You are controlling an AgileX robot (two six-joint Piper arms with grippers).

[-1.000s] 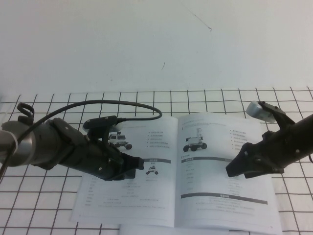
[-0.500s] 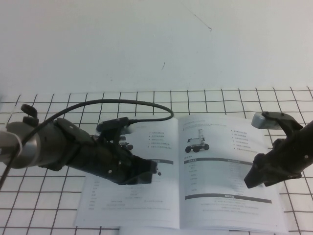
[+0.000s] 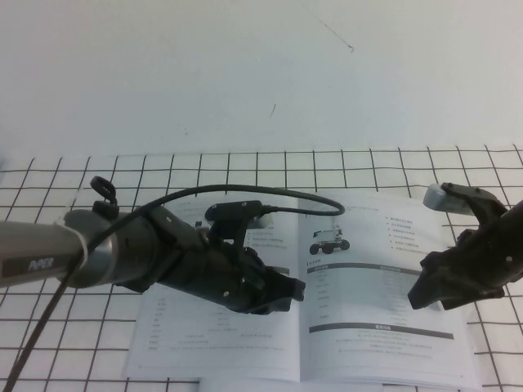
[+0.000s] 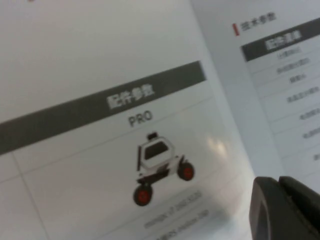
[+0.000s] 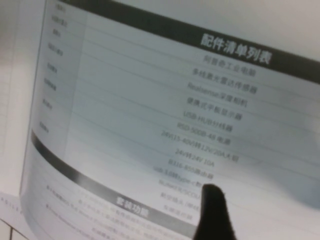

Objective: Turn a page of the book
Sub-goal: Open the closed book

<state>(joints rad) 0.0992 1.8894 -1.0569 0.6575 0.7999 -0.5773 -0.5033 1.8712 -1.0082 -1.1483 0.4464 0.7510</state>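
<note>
The book [image 3: 359, 335] lies open and flat on the black-gridded white cloth [image 3: 65, 335]. Its right page [image 3: 368, 269] shows a wheeled-robot photo, grey bars and tables. My left gripper [image 3: 294, 290] is shut and hovers low over the left page [image 3: 188, 343], right by the spine. In the left wrist view its fingers [image 4: 285, 210] are pressed together beside a small red-wheeled robot photo [image 4: 160, 167]. My right gripper [image 3: 418, 296] is shut and sits over the outer part of the right page. In the right wrist view its dark tip [image 5: 215, 210] is close above the text table [image 5: 210, 100].
A black cable [image 3: 245, 196] loops from the left arm over the top of the left page. Behind the cloth is a plain white surface [image 3: 261, 73]. Another white sheet edge [image 3: 245, 384] shows under the book at the front.
My left arm has reached to the right across the left page to the spine. My right gripper has moved right toward the outer edge of the right page. The pages lie flat throughout.
</note>
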